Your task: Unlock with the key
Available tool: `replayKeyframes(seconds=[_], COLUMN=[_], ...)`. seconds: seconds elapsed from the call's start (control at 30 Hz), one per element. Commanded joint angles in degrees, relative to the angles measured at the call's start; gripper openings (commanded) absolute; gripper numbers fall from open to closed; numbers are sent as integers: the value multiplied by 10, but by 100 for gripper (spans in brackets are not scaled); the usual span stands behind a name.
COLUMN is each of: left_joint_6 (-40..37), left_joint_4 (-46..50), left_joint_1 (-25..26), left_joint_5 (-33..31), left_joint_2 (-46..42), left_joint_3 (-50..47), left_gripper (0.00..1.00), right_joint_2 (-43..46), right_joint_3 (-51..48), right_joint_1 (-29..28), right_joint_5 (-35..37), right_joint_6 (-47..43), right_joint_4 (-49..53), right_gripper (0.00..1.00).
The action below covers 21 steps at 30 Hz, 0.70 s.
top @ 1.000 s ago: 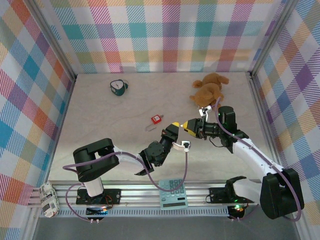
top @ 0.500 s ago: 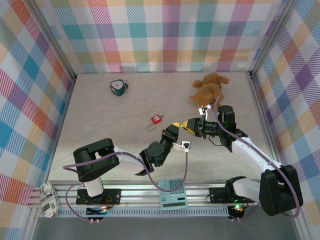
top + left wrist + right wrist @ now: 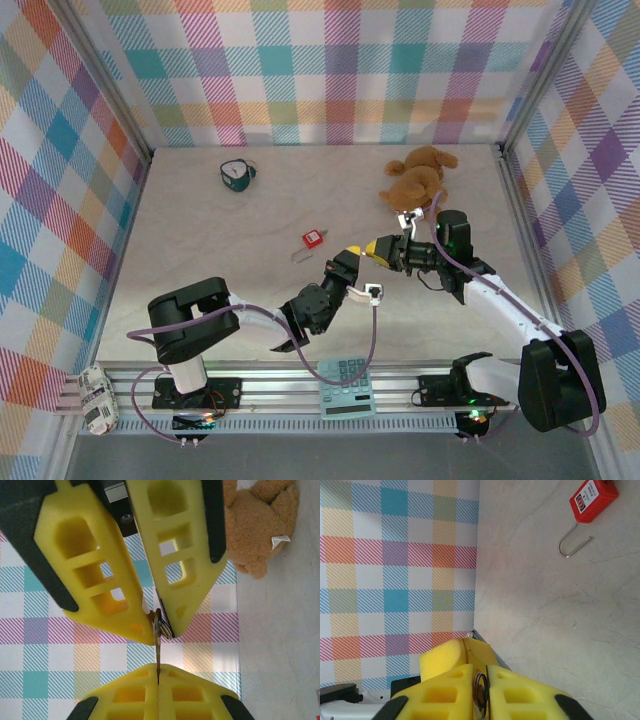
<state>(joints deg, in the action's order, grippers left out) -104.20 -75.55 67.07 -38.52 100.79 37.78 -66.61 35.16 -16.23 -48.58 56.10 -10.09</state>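
My left gripper (image 3: pixel 353 251) is clamped right down, its pads pressed flat together on the thin blade of the key (image 3: pixel 157 652). The key is held between my two grippers over the middle of the table (image 3: pixel 200 250). My right gripper (image 3: pixel 373 248) meets the left tip to tip from three o'clock, narrowed to a slit and pinching the key's ring end. From above, a teal object (image 3: pixel 236 175) lies well off at ten o'clock of my left gripper. The padlock (image 3: pixel 313 238) lies near it in the same direction, with its shackle (image 3: pixel 572 542) open. The bear (image 3: pixel 418 178) sits at one o'clock of my right gripper.
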Motion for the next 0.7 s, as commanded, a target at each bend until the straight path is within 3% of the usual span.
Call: replayKeyframes(seconds=[0.0, 0.3, 0.47, 0.57, 0.67], left_joint_6=[12, 8, 21, 30, 48], left_joint_4=[-26, -25, -25, -24, -24], left_joint_1=[6, 6, 6, 6, 6], left_joint_5=[-4, -22, -28, -27, -29], left_joint_2=[10, 18, 14, 7, -6], left_joint_3=[14, 14, 10, 5, -7], left_gripper=[0, 0, 38, 55, 65], right_joint_2=[6, 25, 33, 40, 56], right_joint_3=[10, 13, 28, 39, 58], right_joint_1=[-6, -5, -5, -5, -4], right_joint_5=[-2, 20, 40, 55, 93], right_joint_6=[-4, -6, -40, -70, -123], right_joint_4=[-6, 11, 58, 98, 165], right_gripper=[11, 5, 4, 4, 4])
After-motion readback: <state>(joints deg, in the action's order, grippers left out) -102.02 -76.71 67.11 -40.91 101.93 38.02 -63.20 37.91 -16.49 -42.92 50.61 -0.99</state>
